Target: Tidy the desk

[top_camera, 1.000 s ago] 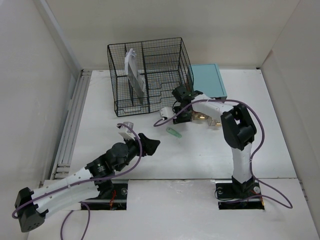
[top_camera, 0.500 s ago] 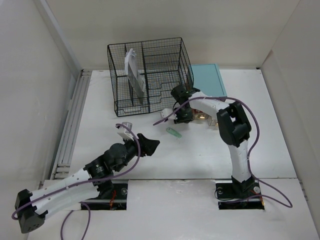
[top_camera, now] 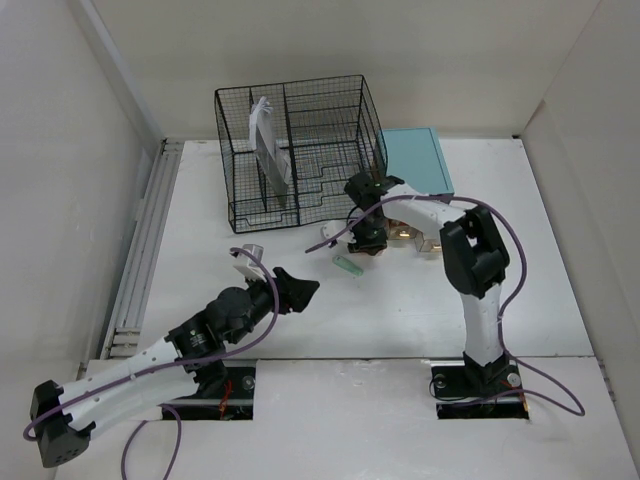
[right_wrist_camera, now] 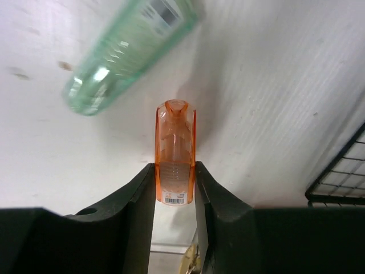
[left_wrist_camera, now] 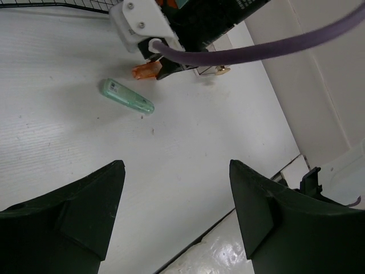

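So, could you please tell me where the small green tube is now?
In the top view the green tube lies near the middle of the desk, in front of the wire rack, beside the right claw gripping an orange piece.

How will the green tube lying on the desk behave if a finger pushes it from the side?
The green tube looks round and glossy, so it would probably roll on the desk rather than slide. Its small, see-through plastic body suggests it is light and fairly stiff.

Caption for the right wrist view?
Right hand closed on an orange tube; a green tube lies beyond on the white desk.
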### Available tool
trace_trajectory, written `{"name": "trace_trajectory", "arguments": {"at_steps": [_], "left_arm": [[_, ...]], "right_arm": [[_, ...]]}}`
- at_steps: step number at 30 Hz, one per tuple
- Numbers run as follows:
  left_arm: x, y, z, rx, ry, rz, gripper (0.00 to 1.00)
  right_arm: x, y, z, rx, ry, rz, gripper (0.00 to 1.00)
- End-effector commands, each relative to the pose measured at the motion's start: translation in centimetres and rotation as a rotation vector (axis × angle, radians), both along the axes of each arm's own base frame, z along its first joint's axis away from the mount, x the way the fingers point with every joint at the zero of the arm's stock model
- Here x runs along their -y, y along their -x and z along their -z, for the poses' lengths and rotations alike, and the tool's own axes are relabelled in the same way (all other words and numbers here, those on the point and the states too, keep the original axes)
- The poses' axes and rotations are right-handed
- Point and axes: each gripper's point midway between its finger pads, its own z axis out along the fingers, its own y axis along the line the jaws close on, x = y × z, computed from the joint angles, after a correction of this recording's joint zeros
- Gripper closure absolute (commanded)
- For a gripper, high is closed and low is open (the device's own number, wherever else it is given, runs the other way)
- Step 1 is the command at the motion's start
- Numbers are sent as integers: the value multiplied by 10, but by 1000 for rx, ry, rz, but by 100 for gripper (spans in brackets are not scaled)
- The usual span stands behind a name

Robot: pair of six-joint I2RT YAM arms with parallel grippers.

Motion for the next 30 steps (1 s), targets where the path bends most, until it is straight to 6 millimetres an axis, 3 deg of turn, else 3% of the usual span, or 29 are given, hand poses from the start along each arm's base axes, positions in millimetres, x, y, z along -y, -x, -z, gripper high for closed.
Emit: {"name": "trace_trajectory", "arguments": {"at_steps": [1,3,6,7,9,12,14,18,22,25,30], "left_arm": [[0,0,-8,21,24,5,29],[1,1,-7,21,28,14,29],[4,0,-6,21,28,14,29],[5,1,-6,20,28,23,29],[5,1,-1,15,21,23,29],[10,-2,1,12,17,23,29],[15,-3,9,7,-3,37,29],[24,-5,15,-4,-27,60,29],[32,-6,15,-1,-16,79,29],[36,-6,18,-7,-20,90,30],[37,-5,15,-3,-12,99,30]], "right_arm": [[-32,23,-63,8,-204,-32,83],[-38,23,-95,60,-276,-6,83],[-41,20,-115,138,-326,58,83],[-34,15,-132,212,-329,94,83],[-28,6,-146,288,-347,179,83],[9,-11,-159,401,-323,350,83],[42,-18,-160,440,-300,458,83],[85,-18,-162,460,-286,562,83],[114,-17,-158,449,-249,621,83],[129,-19,-141,414,-216,652,83],[141,-23,-118,359,-185,665,83]]}}
